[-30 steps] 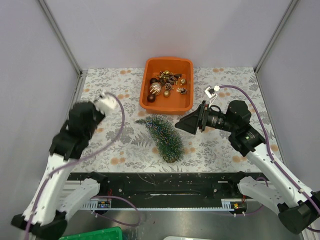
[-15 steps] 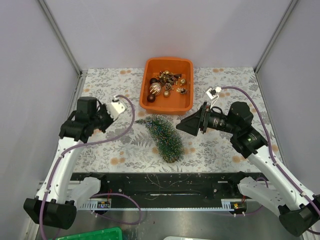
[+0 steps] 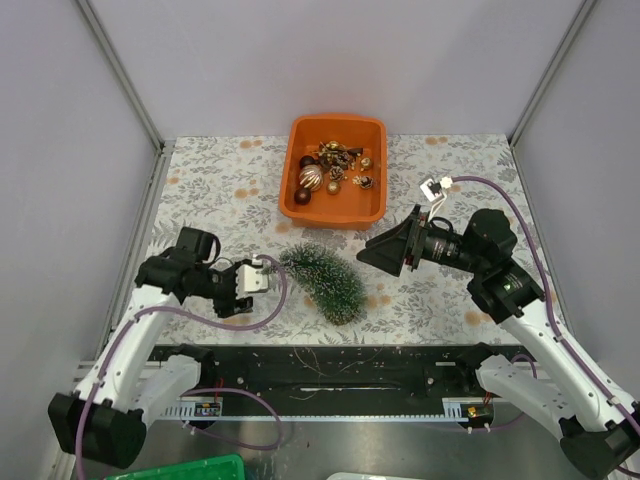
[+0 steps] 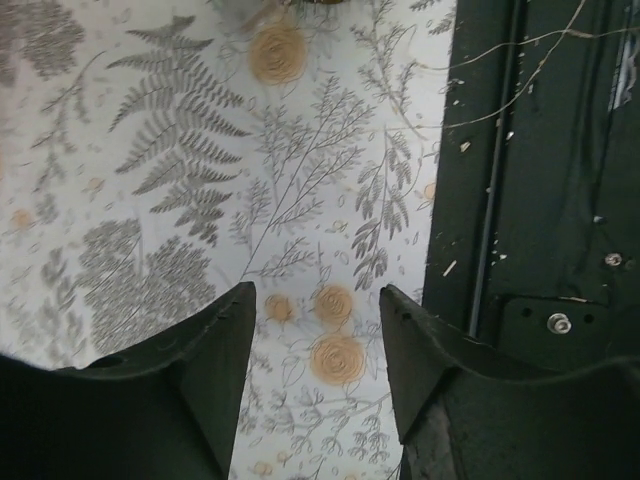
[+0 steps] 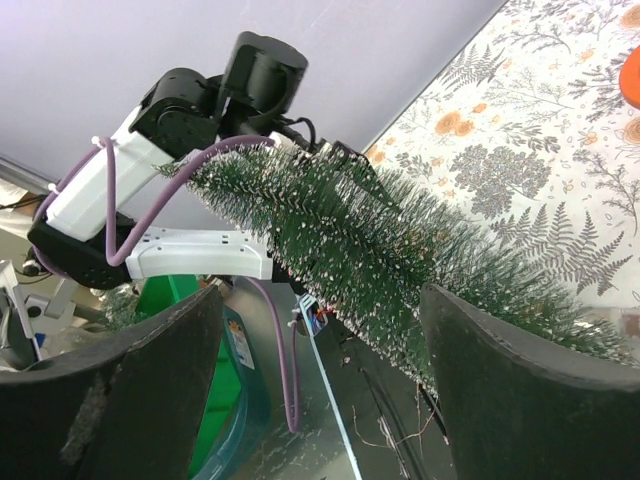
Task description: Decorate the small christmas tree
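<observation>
small christmas tree [image 3: 325,280] stands upright on the floral table cloth [image 3: 220,180], just in front of the orange tray [image 3: 335,122]; left gripper [image 4: 315,300] sits low over the cloth left of the tree, jaws partly apart, nothing between them; right gripper [image 5: 320,295] is right of the tree, jaws wide apart, holding nothing; ornaments [image 3: 330,170] sit in the tray

Orange tray [image 3: 337,121] on floral tablecloth [image 3: 220,180]; green bin [image 3: 185,468] below.
</observation>
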